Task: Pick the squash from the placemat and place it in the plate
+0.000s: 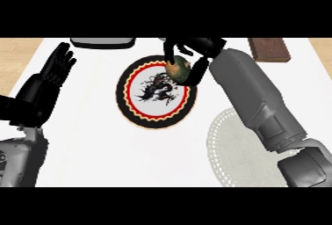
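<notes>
The squash (178,68), green and tan, hangs over the far right part of the plate (139,112). My right hand (194,50) is curled round it from above, fingers and thumb on either side. The plate is round with a black rim, a red and yellow band and a dark dragon figure in its white centre. A pale lacy placemat (227,145) lies at the right, partly under my right forearm, with nothing on its visible part. My left hand (48,77) rests open at the left edge, fingers up.
A grey tray-like object (102,42) sits at the counter's far edge, left of centre. A brown block (269,48) lies at the far right. The white counter top meets wooden flooring at both sides.
</notes>
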Action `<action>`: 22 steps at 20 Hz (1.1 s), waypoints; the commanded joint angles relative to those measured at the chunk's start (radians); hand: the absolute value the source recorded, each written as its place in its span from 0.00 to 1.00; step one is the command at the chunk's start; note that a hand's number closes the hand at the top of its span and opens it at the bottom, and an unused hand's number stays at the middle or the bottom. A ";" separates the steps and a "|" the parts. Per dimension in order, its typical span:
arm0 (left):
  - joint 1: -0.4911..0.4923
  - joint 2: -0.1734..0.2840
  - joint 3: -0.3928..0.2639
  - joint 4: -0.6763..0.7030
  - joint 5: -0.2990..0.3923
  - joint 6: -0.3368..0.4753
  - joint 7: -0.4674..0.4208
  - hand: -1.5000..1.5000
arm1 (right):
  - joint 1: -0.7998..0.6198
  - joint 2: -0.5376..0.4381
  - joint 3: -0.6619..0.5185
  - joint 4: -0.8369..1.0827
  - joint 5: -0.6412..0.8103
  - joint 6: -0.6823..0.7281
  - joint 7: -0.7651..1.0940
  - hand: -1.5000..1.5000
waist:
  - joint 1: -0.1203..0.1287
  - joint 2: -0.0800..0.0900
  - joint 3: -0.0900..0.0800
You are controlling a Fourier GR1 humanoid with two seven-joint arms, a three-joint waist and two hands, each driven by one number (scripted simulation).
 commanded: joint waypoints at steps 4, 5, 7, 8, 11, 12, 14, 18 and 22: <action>0.021 0.001 0.010 0.020 -0.001 -0.028 -0.050 0.50 | -0.027 0.109 0.069 0.070 0.012 -0.141 0.097 1.00 | 0.022 0.005 -0.001; -0.028 -0.025 -0.022 -0.003 -0.026 0.011 0.016 0.50 | -0.018 0.110 0.089 0.073 0.014 -0.181 0.081 1.00 | 0.022 0.005 0.000; -0.058 -0.012 -0.009 0.028 -0.019 -0.004 0.007 0.50 | -0.030 0.111 0.123 0.109 0.003 -0.201 0.104 1.00 | 0.042 0.011 -0.001; -0.045 -0.011 -0.007 0.006 0.000 -0.020 0.012 0.50 | 0.006 0.111 0.149 0.106 -0.007 -0.223 0.065 1.00 | 0.046 0.010 0.000; -0.099 -0.040 -0.036 0.061 -0.040 0.002 -0.018 0.50 | -0.019 0.112 0.195 0.133 -0.007 -0.195 0.087 1.00 | 0.056 0.017 -0.001; -0.018 -0.045 -0.049 -0.007 -0.030 -0.010 -0.019 0.50 | 0.004 0.112 0.184 0.111 -0.083 -0.173 0.173 1.00 | 0.076 0.008 -0.001; -0.058 -0.036 -0.042 0.022 -0.010 -0.033 -0.004 0.50 | 0.029 0.112 0.181 0.136 -0.110 -0.195 0.184 0.00 | 0.080 0.015 -0.001; -0.086 -0.023 -0.030 -0.001 -0.003 -0.037 0.020 0.50 | 0.044 0.112 0.232 0.128 -0.163 -0.138 0.184 0.00 | 0.107 0.019 0.000; -0.058 -0.062 -0.074 0.011 -0.030 -0.028 -0.012 0.50 | 0.112 0.112 0.241 0.080 -0.273 -0.131 0.152 0.00 | 0.132 0.021 0.000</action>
